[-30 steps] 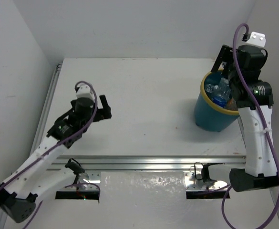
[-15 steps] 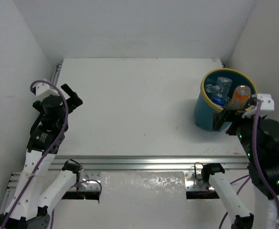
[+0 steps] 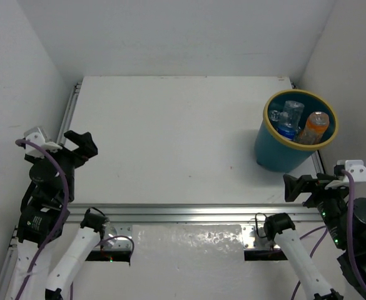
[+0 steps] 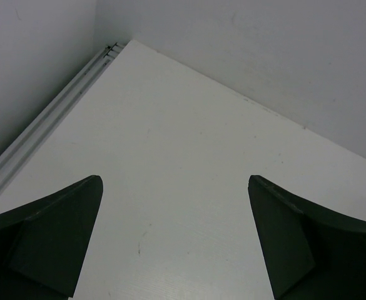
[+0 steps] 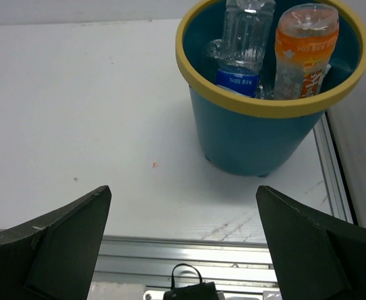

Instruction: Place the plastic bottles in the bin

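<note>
- Over at the far-right corner of the table (image 3: pixel 170 125), standing upright: the bin (image 3: pixel 273 156); dark teal wall, yellow rim, tucked close beside the right-hand wall of the enclosure.
- Inside it, poking up past the rim: a clear bottle (image 3: pixel 315 127) with an orange label, leaning toward the right side; just left of it, touching or nearly so, a clear bottle (image 3: pixel 290 116) with a blue label, base up; more clear plastic glimpsed lower down behind them, too jumbled to count.
- Down at the near edge, just in front of the bin and apart from it: the right gripper (image 3: pixel 298 186); fingers spread wide, nothing between them; from its wrist camera, looking straight onto the bin's wall, with both bottle tops in sight above the rim and white tabletop to the left.
- Way over on the other side, at the near-left edge: the left gripper (image 3: pixel 81 144), right beside the side rail (image 3: pixel 69 112); well apart from the bin; jaws spread wide too, holding nothing; white tabletop showing between the dark fingers in its wrist view, with the side rail running off into the far-left corner.
- Along the near edge, between the two arms: an aluminium rail (image 3: pixel 189 212), lying flat across the front of the table.
</note>
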Robot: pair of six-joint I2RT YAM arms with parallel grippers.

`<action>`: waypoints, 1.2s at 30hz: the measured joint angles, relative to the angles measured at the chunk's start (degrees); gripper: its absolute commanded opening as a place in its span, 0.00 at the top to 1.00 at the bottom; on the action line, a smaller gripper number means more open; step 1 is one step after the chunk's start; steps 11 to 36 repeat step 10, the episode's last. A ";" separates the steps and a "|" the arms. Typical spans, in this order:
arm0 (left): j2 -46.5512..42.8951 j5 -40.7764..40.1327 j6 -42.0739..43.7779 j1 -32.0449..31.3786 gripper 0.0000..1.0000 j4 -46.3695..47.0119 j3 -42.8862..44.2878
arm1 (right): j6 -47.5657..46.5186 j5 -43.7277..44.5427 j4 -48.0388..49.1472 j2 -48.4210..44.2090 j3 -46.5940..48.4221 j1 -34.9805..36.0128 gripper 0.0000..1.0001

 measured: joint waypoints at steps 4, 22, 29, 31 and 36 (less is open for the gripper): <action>-0.42 -0.04 0.79 -0.04 0.00 -1.81 0.00 | 0.00 0.63 -0.61 0.00 -0.92 0.24 0.01; -1.18 0.17 1.07 -0.04 0.00 -1.81 -0.33 | 0.02 1.40 -0.83 0.02 -1.25 0.24 0.01; -1.18 0.17 1.07 -0.04 0.00 -1.81 -0.33 | 0.02 1.40 -0.83 0.02 -1.25 0.24 0.01; -1.18 0.17 1.07 -0.04 0.00 -1.81 -0.33 | 0.02 1.40 -0.83 0.02 -1.25 0.24 0.01; -1.18 0.17 1.07 -0.04 0.00 -1.81 -0.33 | 0.02 1.40 -0.83 0.02 -1.25 0.24 0.01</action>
